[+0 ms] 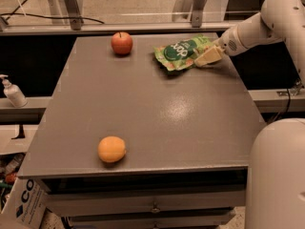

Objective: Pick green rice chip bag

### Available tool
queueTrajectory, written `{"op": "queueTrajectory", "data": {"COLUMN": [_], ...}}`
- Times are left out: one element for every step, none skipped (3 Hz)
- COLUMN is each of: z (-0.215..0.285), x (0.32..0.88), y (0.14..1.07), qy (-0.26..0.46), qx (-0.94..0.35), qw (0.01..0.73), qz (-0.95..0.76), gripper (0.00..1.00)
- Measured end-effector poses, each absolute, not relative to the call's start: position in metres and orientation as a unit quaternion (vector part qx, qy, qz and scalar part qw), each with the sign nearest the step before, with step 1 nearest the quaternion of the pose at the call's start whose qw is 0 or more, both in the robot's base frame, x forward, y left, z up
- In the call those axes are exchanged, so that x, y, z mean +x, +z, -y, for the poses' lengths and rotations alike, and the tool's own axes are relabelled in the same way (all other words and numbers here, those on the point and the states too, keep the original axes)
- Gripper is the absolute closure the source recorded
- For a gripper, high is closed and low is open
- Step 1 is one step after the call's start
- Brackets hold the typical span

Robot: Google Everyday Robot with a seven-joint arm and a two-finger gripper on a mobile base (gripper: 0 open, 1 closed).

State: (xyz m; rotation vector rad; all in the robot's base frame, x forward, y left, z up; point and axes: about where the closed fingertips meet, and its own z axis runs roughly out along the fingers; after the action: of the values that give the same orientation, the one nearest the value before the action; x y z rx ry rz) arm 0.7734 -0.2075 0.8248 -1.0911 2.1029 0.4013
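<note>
The green rice chip bag (182, 52), a light-green pouch with a dark green oval logo, is at the far right of the grey table (157, 109). It sits tilted, with a shadow under its near edge. My gripper (208, 56) reaches in from the right on the white arm (257, 27). Its cream fingers (209, 54) are closing on the bag's right edge.
A red apple (122, 43) stands at the far left of the table. An orange (112, 149) lies near the front edge. A white pump bottle (13, 92) stands on a ledge to the left. My white body (276, 175) fills the lower right corner.
</note>
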Motion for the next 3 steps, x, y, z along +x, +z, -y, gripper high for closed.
{"op": "queueTrajectory", "data": {"z": [0.208, 0.204, 0.192], "x": [0.770, 0.763, 0.750], "y": [0.822, 0.836, 0.863], "qy": [0.160, 0.169, 0.192], "qx": [-0.422, -0.420, -0.420], "qw": [0.360, 0.372, 0.394], "qz": [-0.817, -0.810, -0.795], "gripper": [0.88, 1.00, 1.00]}}
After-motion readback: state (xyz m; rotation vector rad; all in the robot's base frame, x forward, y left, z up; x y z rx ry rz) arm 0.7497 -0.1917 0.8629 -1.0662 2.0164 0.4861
